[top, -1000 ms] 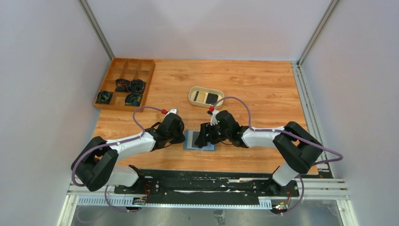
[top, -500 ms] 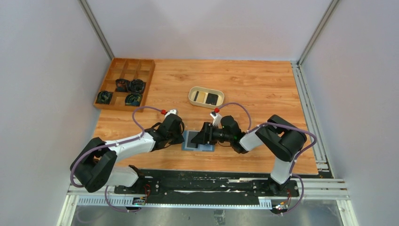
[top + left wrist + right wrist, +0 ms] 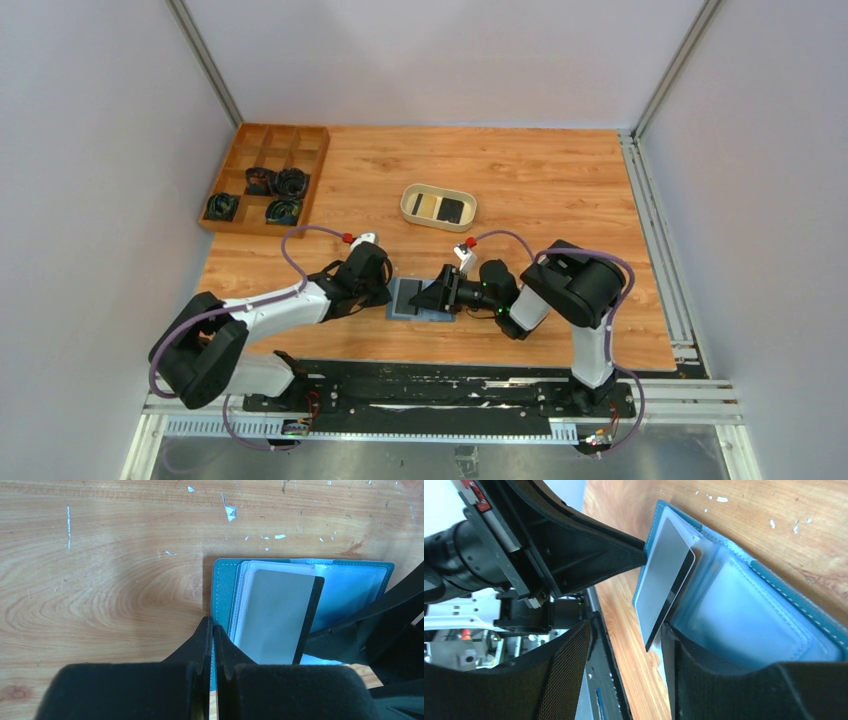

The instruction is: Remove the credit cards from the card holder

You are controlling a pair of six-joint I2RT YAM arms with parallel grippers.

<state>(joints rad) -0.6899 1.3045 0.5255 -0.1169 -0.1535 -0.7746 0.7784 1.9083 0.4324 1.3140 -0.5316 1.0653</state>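
One gripper (image 3: pixel 212 630) closed on card holder (image 3: pixel 223 591)

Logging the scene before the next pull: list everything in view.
Table: one, wood, under everything.
Tray: one, brown, far left.
Coils: four, dark, in tray compartments.
Dish: one, beige, mid-table.
Dish cards: two, tan and black, in dish.
Holder: one, teal, open, between the grippers.
Grey card: one, black-striped, sticking out of holder.
Arms: two, white-black, near edge.
Left gripper: one, black, shut, tip at holder's edge.
Right gripper: one, black, open, astride grey card.
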